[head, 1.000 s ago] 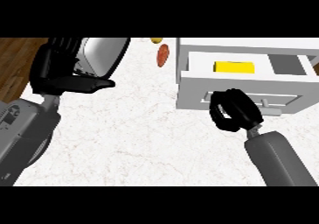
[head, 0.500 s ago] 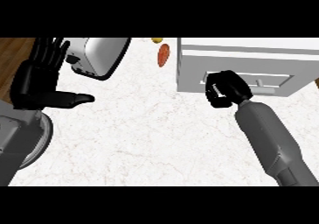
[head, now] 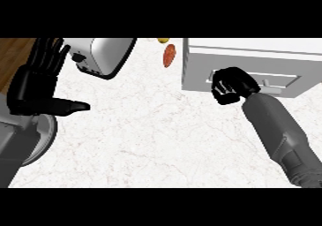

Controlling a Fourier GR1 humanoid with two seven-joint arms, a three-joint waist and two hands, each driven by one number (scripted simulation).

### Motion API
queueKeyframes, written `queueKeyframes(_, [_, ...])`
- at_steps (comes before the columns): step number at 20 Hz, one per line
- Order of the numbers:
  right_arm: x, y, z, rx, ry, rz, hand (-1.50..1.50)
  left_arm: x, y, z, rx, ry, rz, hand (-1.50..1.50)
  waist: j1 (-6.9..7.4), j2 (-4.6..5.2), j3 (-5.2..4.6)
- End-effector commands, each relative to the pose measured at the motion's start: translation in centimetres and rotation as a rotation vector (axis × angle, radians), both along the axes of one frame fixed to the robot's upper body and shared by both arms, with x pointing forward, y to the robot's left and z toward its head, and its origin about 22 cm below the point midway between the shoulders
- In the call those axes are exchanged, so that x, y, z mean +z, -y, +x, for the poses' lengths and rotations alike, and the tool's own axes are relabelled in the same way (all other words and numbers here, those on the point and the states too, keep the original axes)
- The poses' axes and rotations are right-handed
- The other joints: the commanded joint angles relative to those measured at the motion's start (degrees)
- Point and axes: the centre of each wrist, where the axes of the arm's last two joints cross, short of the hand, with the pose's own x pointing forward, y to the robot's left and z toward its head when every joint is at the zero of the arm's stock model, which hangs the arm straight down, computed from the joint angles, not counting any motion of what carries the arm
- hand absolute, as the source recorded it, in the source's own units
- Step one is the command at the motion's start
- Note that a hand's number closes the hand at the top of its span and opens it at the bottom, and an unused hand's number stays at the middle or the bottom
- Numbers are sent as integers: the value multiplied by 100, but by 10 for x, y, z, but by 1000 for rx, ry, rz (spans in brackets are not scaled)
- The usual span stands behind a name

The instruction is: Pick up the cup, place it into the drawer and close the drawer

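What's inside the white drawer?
Nothing inside shows: the white drawer is shut, so whatever it holds is covered. Only its flat front is visible, with the robot's black right hand curled in front of it.

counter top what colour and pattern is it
White counter top with faint marble-like veins, best seen in the head view.

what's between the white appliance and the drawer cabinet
In the head view, an orange-red oblong item and a small yellow thing lie between the white appliance and the drawer cabinet.
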Motion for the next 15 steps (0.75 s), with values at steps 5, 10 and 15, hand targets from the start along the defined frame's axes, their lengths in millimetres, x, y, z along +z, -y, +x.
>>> queueKeyframes(5, [36,38,18,-140,10,25,150,-12,6,-6,-66,-9,-15,-150,200,212,45])
queueKeyframes(10, [47,43,21,-144,61,94,150,-17,7,-4,-51,-21,-21,-150,207,255,48])
queueKeyframes(15, [48,48,21,-140,60,98,150,-24,14,-6,-61,-32,-21,-150,228,255,45])
